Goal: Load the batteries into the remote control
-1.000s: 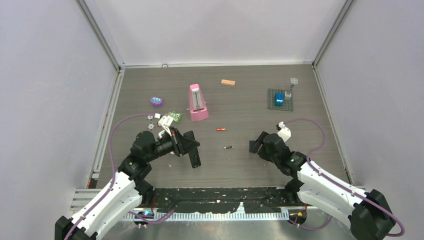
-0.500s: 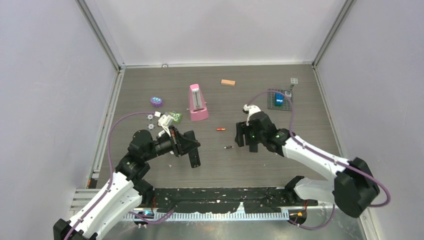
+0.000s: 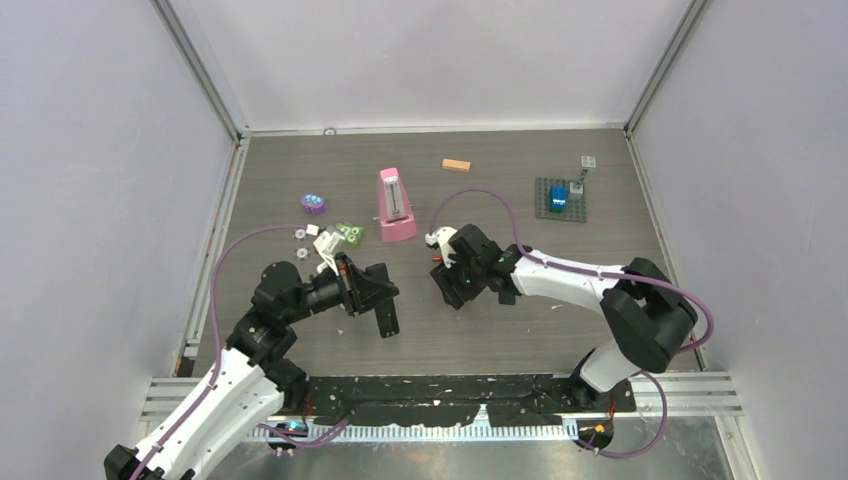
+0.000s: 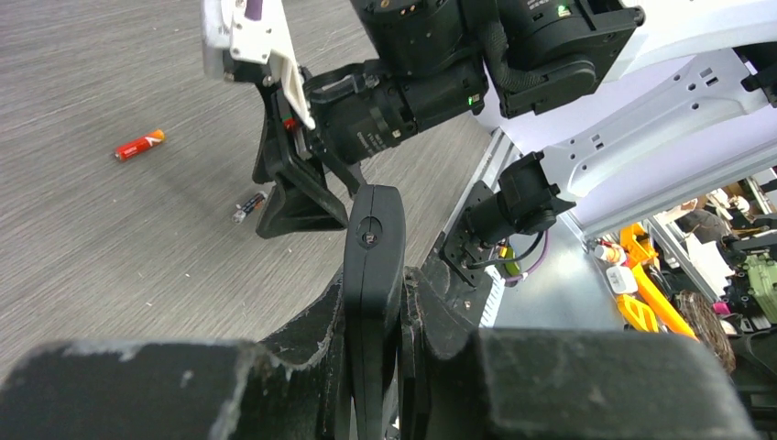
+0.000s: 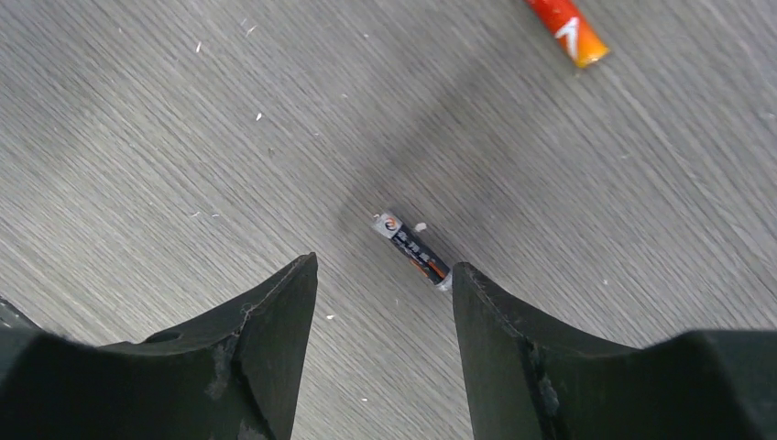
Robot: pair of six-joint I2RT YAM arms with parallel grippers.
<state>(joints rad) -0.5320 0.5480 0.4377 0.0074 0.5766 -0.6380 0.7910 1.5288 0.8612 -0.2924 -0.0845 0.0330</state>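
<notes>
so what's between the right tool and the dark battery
Only bare table; right wrist view shows the dark battery just ahead of the open right tool.

The left arm (image 3: 235, 385) is raised from its base and bent at the elbow, with the forearm turned to the right. The left hand (image 3: 378, 297) is closed on a black remote control (image 4: 371, 266). The right arm (image 3: 570, 280) is folded at the elbow and stretched to the left. The right hand (image 3: 450, 287) is pointed down at the tabletop (image 3: 500, 200), with its fingers (image 5: 266, 339) set apart.
</notes>
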